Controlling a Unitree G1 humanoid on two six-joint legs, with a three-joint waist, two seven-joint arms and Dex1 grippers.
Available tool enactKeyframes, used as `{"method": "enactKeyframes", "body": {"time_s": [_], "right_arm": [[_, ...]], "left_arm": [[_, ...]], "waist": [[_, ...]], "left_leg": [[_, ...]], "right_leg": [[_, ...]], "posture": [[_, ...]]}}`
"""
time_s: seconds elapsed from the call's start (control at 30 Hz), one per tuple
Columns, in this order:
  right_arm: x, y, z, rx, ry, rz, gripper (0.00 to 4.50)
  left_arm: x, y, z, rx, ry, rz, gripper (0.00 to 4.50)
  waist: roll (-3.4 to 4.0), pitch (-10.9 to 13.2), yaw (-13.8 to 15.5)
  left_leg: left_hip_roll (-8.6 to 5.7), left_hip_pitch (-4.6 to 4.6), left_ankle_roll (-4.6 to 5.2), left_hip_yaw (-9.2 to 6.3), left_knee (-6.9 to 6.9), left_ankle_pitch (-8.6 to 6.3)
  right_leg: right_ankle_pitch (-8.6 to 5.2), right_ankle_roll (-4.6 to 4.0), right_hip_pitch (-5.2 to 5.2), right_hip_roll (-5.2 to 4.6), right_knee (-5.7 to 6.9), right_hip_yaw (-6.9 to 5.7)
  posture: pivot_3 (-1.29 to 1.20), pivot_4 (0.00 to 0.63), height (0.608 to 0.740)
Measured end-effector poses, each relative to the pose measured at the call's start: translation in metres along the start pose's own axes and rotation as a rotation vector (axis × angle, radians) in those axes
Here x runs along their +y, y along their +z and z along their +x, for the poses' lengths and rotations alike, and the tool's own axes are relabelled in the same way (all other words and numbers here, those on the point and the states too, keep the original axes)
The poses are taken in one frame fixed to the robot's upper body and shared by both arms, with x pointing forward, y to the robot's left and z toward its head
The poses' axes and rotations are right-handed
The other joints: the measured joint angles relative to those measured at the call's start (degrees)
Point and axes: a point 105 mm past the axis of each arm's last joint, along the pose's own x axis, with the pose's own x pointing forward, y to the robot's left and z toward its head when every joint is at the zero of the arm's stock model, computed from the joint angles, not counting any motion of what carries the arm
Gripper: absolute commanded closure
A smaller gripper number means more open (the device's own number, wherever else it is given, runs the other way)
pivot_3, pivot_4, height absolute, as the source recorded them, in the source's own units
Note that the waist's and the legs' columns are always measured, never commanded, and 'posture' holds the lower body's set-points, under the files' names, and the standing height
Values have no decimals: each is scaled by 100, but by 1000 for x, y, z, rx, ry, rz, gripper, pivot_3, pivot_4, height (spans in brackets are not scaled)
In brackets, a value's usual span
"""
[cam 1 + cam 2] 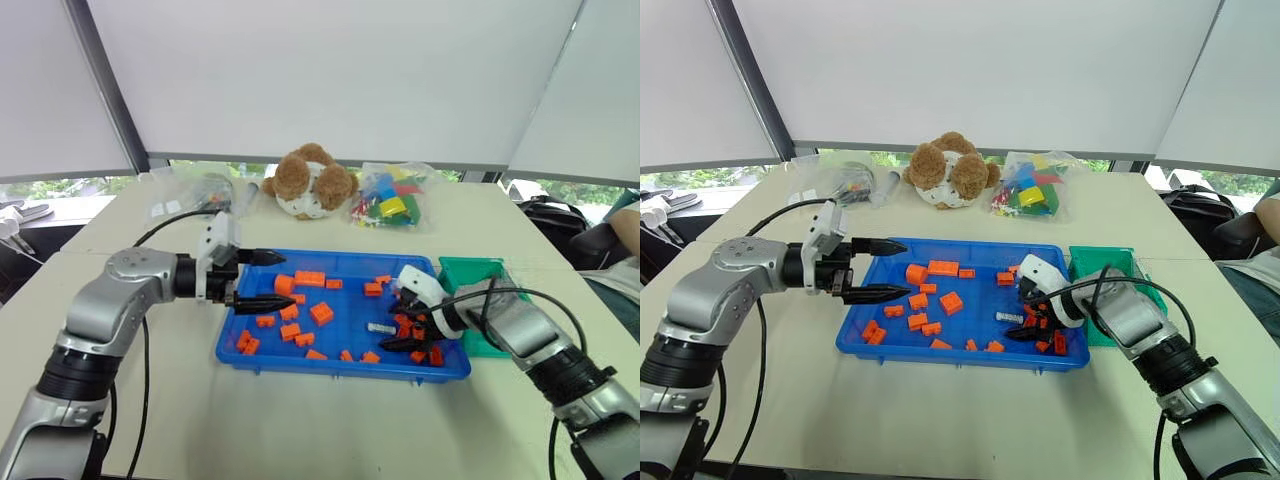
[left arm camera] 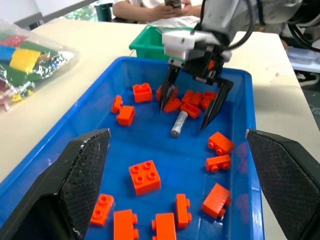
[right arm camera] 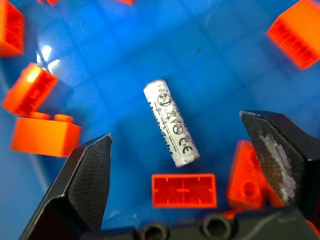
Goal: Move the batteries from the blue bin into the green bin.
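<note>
Right gripper (image 2: 193, 102) jaws spread wide, poised over battery (image 3: 171, 129) lying flat on blue bin (image 1: 330, 262) floor among orange bricks (image 1: 321, 313). Nothing held. Left gripper (image 1: 272, 280) open over bin's left edge. Green bin (image 1: 470, 270) touching blue bin's right side.

Glossy bright plastic on the blue bin (image 1: 330, 262), its floor throwing back a white glare. The battery (image 3: 171, 130) wears a smooth, silvery printed wrap. Orange bricks (image 2: 145, 176) look like hard moulded plastic, satin, studs crisp. The right gripper (image 2: 192, 107) shows matt black fingers (image 3: 89, 175), finely textured, one scuffed pale at the pad; the left gripper (image 1: 262, 279) has the same pebbled black. Green bin (image 1: 468, 268) is smooth plastic. The stuffed toy (image 1: 312, 180) is fuzzy plush. Crinkly clear film bags (image 1: 392, 196) shine. Table (image 1: 300, 420) is flat matt beige.
</note>
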Motion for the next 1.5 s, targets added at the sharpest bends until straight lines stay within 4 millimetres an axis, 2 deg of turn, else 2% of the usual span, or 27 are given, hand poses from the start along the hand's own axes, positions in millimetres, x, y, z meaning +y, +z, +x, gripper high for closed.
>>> {"method": "enactKeyframes", "body": {"time_s": [0.03, 0.23, 0.27, 0.43, 0.5, 0.6, 0.67, 0.7, 0.77, 0.83, 0.97, 1.03, 1.1, 1.23, 1.27, 1.4, 1.5], "right_arm": [[-1, 1, 1, 0, -1, -5, 898], [1, 3, 4, -8, 22, -35, 4105], [1, 4, 4, -9, 25, -40, 4475], [-1, 14, -4, -32, -19, -49, 4464], [-12, 27, -17, -89, -98, -32, 4464], [-43, 49, -63, -179, -311, 1, 4464], [-66, 49, -106, -210, -488, 53, 4464], [-73, 45, -124, -214, -560, 81, 4464], [-79, 32, -144, -192, -644, 125, 4464], [-78, 10, -147, -137, -669, 175, 4464], [-65, -36, -138, -12, -643, 271, 4464], [-60, -44, -136, 1, -627, 291, 3424], [-59, -43, -138, -8, -630, 289, 2585], [-59, -41, -140, -13, -633, 283, 425], [-59, -41, -141, -12, -632, 280, 42], [-52, -28, -147, -28, -597, 217, 10], [-38, -5, -148, -107, -513, 156, 10]], "left_arm": [[-1, 1, 0, 0, 0, 5, 0], [0, 1, -1, 6, 12, 0, 0], [0, 1, -1, 6, 12, 0, 0], [0, 1, 0, 5, 12, -1, 0], [0, 1, 0, 4, 12, -1, 0], [0, 2, 1, 0, 8, -3, 0], [0, 1, 0, 0, 9, -5, 0], [-1, 1, 0, 0, 9, -6, 0], [-1, 1, 1, -4, 6, -8, 0], [-2, 2, 1, -9, 2, -10, 0], [-2, 2, 1, -12, -2, -24, 0], [-2, 2, 1, -12, -4, -28, 0], [-2, 3, 1, -16, -8, -29, 0], [-2, 5, 1, -29, -18, -34, 0], [-2, 5, 1, -30, -21, -35, 0], [-2, 4, 0, -31, -27, -40, 0], [-2, 4, -1, -28, -25, -44, 0]], "waist": [[0, 0, 1], [0, 0, 5], [0, 0, 5], [0, 0, 3], [1, 0, 8], [1, 1, 33], [1, 0, 70], [0, 0, 79], [0, 0, 69], [0, 0, 33], [0, 0, 6], [3, 0, -22], [3, 0, -22], [3, 0, -2], [3, 0, 6], [3, 0, 12], [3, 0, 10]], "left_leg": [[0, 0, 0, 0, 0, 0], [0, 0, -1, 0, 1, 1], [0, 0, -1, 0, 1, 1], [0, 0, -2, 0, 1, 1], [0, 0, -2, 0, 1, 1], [0, -1, -2, 1, 1, 1], [0, -1, -2, 1, 1, 1], [0, -1, -2, 1, 1, 1], [0, 0, -2, 1, -1, 1], [0, 1, -2, 1, -1, 1], [0, 1, -2, 1, -2, 1], [0, 2, -3, 1, -2, 1], [0, 3, -4, 0, -2, 2], [0, 3, -4, 1, 0, 2], [0, 3, -4, 1, 0, 2], [0, 2, -4, 0, 0, 2], [0, 2, -4, -1, -1, 2]], "right_leg": [[0, 0, 1, 0, 0, 0], [0, 0, 1, 0, 1, -1], [0, 0, 1, 0, 1, -1], [0, 0, 0, 0, 2, -1], [0, 0, 0, -1, 3, -1], [0, 0, 0, -2, 2, -2], [0, 0, 1, -4, -1, -3], [0, 0, 1, -4, -2, -3], [0, 0, 1, -3, -2, -2], [0, 0, 2, -2, -1, -2], [0, 0, 0, -2, 1, -1], [0, 0, -2, 0, 3, 1], [0, 0, -1, 0, 4, 0], [0, 0, 1, -1, 3, 1], [0, 0, 0, -1, 3, 0], [0, 0, 1, -1, 3, 0], [0, 0, 1, -1, 3, 0]], "posture": [[0, 150, 710], [0, 150, 710], [0, 150, 710], [0, 150, 710], [0, 150, 710], [0, 150, 710], [0, 150, 710], [0, 150, 710], [0, 150, 710], [0, 150, 710], [0, 150, 710], [0, 150, 710], [0, 150, 710], [0, 150, 710], [0, 150, 710], [0, 150, 710], [0, 150, 710]]}}
